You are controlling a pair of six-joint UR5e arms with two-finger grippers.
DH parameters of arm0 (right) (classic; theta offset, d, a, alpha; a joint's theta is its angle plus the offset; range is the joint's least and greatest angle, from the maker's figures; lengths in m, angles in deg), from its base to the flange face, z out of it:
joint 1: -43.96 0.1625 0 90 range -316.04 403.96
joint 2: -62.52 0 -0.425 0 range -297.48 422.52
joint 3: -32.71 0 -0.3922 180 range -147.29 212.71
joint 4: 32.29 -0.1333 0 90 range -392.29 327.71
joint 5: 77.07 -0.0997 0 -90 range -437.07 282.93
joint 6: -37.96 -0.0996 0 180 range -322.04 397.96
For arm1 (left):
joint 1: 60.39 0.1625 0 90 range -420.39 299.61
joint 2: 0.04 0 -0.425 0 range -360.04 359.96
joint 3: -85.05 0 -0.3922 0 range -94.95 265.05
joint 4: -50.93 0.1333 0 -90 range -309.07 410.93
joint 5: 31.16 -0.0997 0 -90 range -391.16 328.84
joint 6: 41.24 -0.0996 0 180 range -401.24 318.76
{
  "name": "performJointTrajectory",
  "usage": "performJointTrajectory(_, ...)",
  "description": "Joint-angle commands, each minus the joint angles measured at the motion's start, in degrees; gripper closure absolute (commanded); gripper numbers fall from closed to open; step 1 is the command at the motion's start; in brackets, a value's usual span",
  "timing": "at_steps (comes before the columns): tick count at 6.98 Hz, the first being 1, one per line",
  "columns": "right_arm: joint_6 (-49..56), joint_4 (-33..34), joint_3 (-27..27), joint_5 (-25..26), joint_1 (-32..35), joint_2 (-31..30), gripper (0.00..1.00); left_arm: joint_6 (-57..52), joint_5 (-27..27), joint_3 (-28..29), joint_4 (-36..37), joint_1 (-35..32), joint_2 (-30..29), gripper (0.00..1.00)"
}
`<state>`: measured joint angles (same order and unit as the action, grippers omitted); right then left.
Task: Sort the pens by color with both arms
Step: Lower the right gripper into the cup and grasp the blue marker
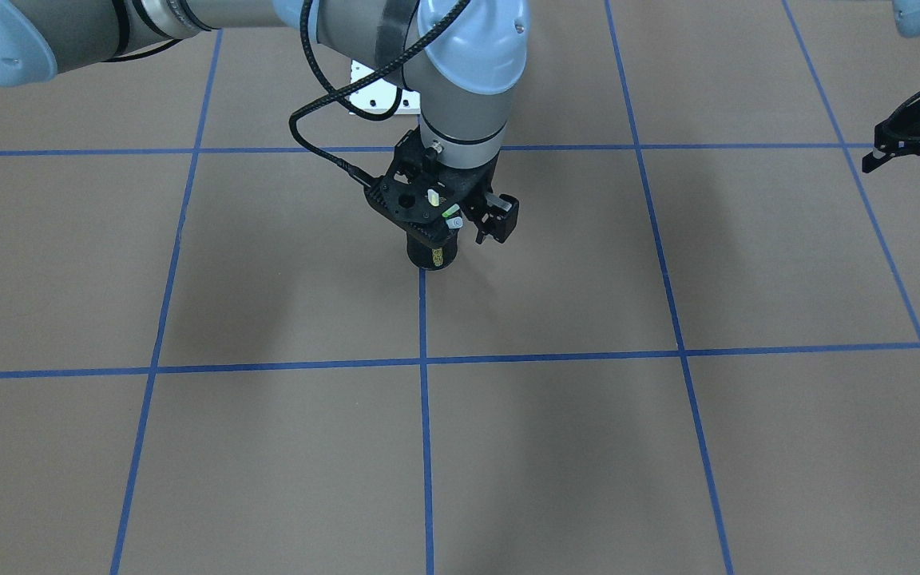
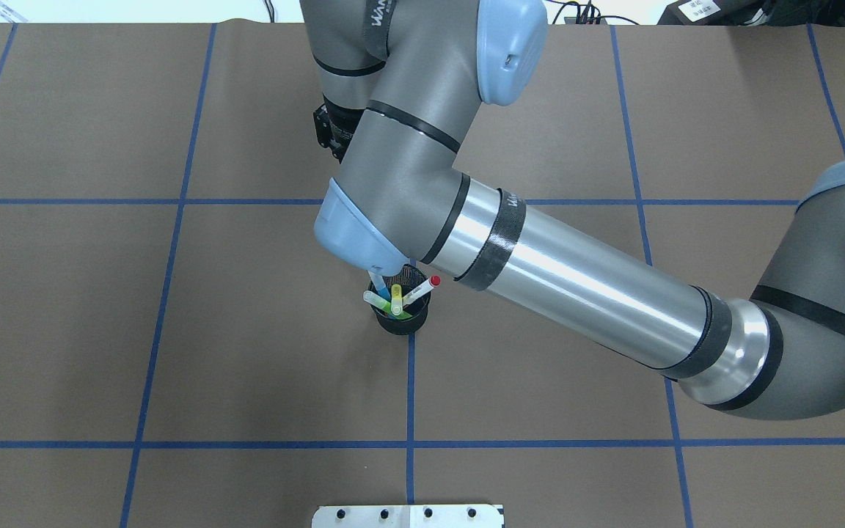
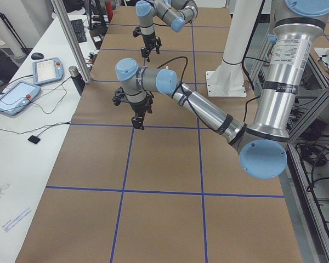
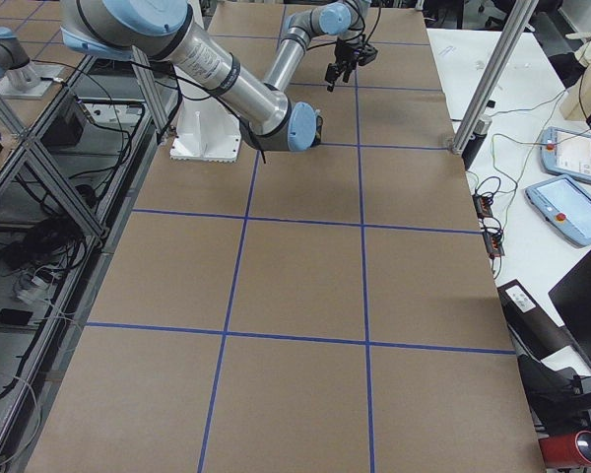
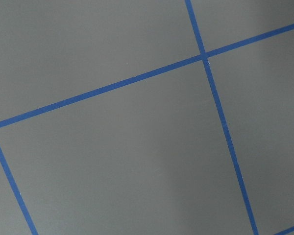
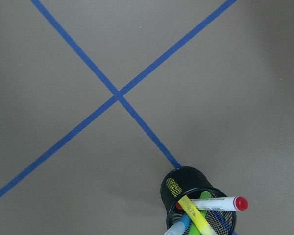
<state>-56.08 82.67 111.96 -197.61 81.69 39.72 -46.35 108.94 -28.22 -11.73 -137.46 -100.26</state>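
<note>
We judge the pens (image 6: 215, 202) in the mesh cup (image 6: 179, 183) light, stiff and slippery, best pinched at the upper barrel; the left gripper (image 1: 907, 169) is spread, and the right gripper (image 1: 497, 224) is too.

You stand in a robotics lab: teach pendants (image 3: 15, 97) on the bench past the taped table's (image 3: 164, 159) edge, aluminium framing (image 3: 72, 39).
</note>
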Motion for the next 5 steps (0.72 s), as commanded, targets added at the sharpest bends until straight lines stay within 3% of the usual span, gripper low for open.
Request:
performJointTrajectory(1,10.4,4.4,-0.7,0.4,-2.6,0.6,0.02,-0.2,0.0,0.3,0.0,-0.1,0.3,0.01)
performJointTrajectory(3,14.0,4.5,-2.9,0.6,-4.3,0.9,0.02,-0.2,0.1,0.1,0.0,-0.2,0.4,0.01)
performJointTrajectory(5,14.7,4.5,-8.6,0.6,-4.5,3.8,0.02,-0.2,0.1,0.2,0.0,-0.3,0.4,0.01)
